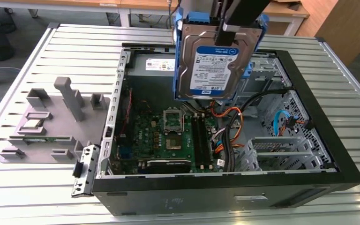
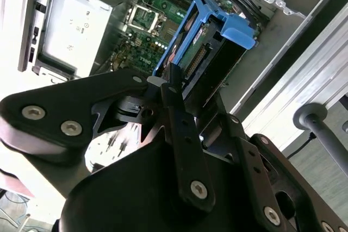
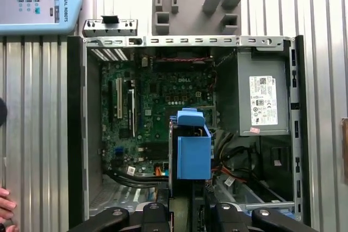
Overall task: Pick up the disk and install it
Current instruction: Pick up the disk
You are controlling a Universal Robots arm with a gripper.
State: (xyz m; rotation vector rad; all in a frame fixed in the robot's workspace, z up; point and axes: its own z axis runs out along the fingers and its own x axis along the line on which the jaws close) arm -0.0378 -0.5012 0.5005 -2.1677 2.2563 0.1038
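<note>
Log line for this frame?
end effector: shut on disk | disk: upright, held over open computer case | installed: not yet

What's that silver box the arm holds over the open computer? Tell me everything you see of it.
The disk is a flat silver metal drive with a blue-and-white label on its face and a blue plastic bracket along its edges. It hangs upright, gripped at its top by the gripper, above the open computer case.

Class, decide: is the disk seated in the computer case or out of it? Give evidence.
Out: the gripper holds the disk upright, above the open case.
</note>
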